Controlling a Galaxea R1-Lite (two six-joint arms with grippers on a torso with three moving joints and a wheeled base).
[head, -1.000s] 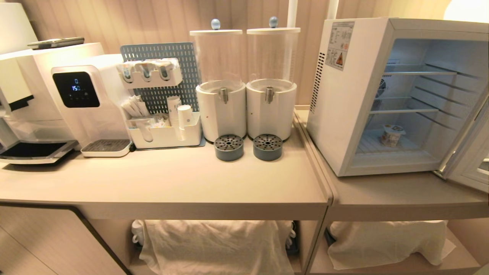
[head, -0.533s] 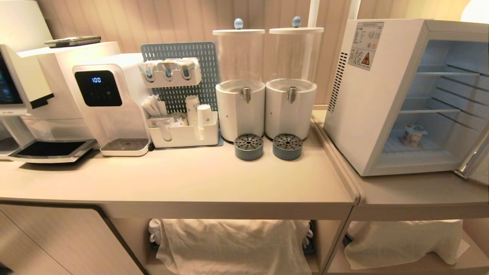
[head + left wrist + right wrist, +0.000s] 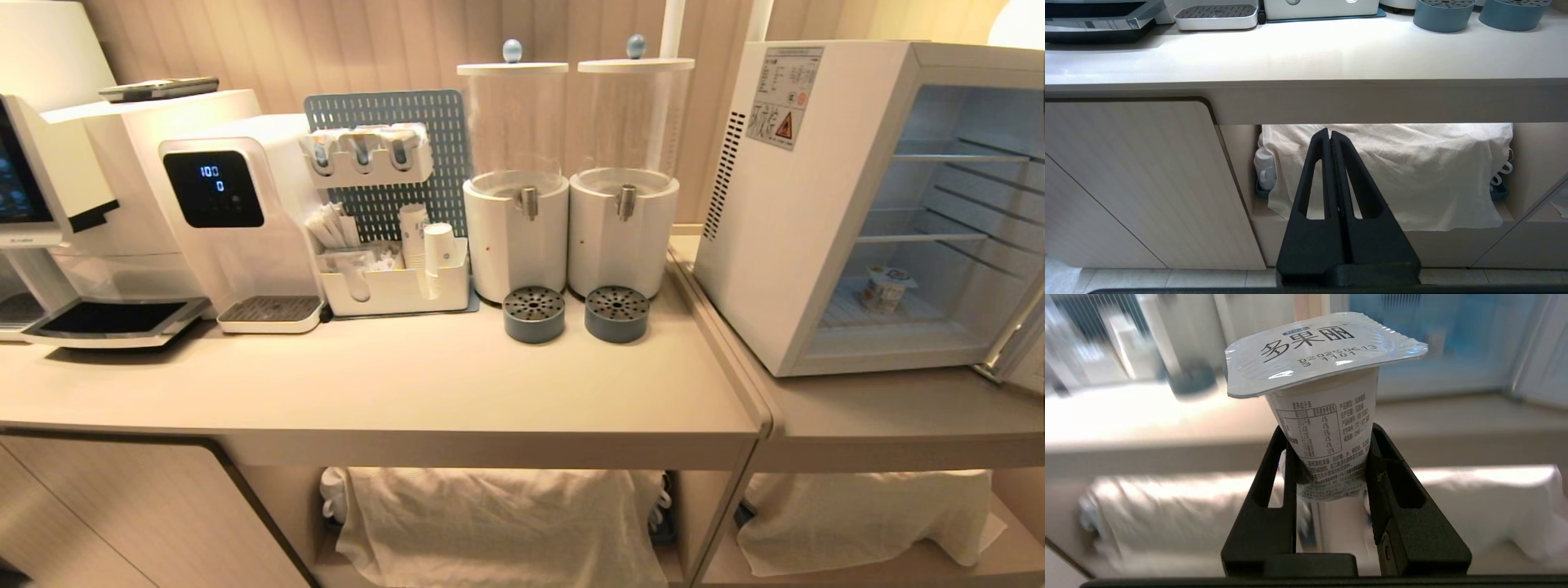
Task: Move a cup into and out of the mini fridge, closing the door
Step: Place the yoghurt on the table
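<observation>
Between the right claw's (image 3: 1331,457) fingers sits a sealed cup (image 3: 1327,416), upright and gripped by its lower body, held in front of the bench (image 3: 392,384). Left claw (image 3: 1329,136) hangs closed and empty before the cloth-covered shelf (image 3: 1392,171). Right of the dispensers (image 3: 571,180), the mini fridge (image 3: 816,204) stands with its door (image 3: 1024,351) open, another cup (image 3: 886,287) on its floor.

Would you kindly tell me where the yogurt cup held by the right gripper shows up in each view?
Head view: not in it; the second cup inside the mini fridge is a different one.
Left wrist view: not in it; only the shut left gripper.
Right wrist view: centre, the yogurt cup between the right gripper jaws.
Shared landmark: the counter edge with the white cloth beneath.
</observation>
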